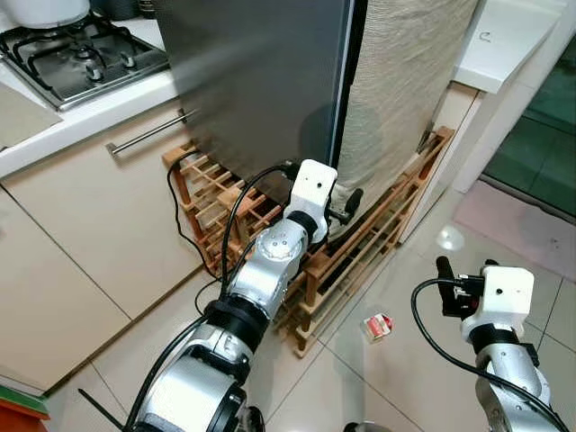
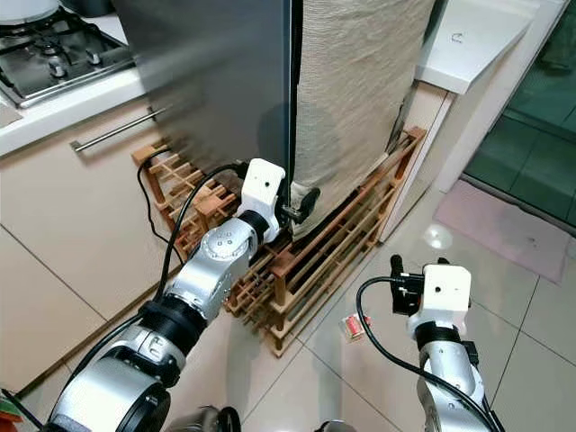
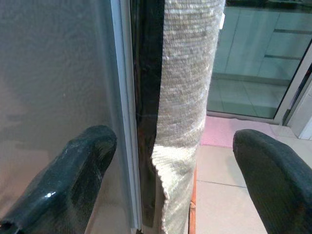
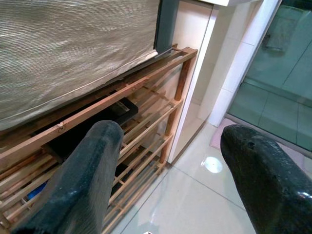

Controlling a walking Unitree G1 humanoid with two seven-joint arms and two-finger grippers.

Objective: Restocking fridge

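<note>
The fridge's grey door [image 1: 261, 81] fills the upper middle, and a beige woven cloth [image 1: 405, 81] hangs down beside its right edge. My left gripper [image 1: 346, 209] is held low at that edge. In the left wrist view it is open [image 3: 175, 175]: one finger [image 3: 73, 170] is in front of the grey door, the other [image 3: 273, 175] is beyond the cloth, and the dark seam [image 3: 146, 122] runs between them. My right gripper [image 1: 463, 270] hovers open over the floor at the right, holding nothing [image 4: 175, 170]. A small red and white carton [image 1: 378, 326] lies on the tiles between the arms.
A slatted wooden rack [image 1: 360, 261] stands on the floor against the fridge's base, under my left arm. Cream cabinets with a bar handle [image 1: 148, 133] and a gas hob [image 1: 76, 54] are at the left. A white ledge [image 1: 508, 40] and a pink mat [image 1: 522, 220] lie to the right.
</note>
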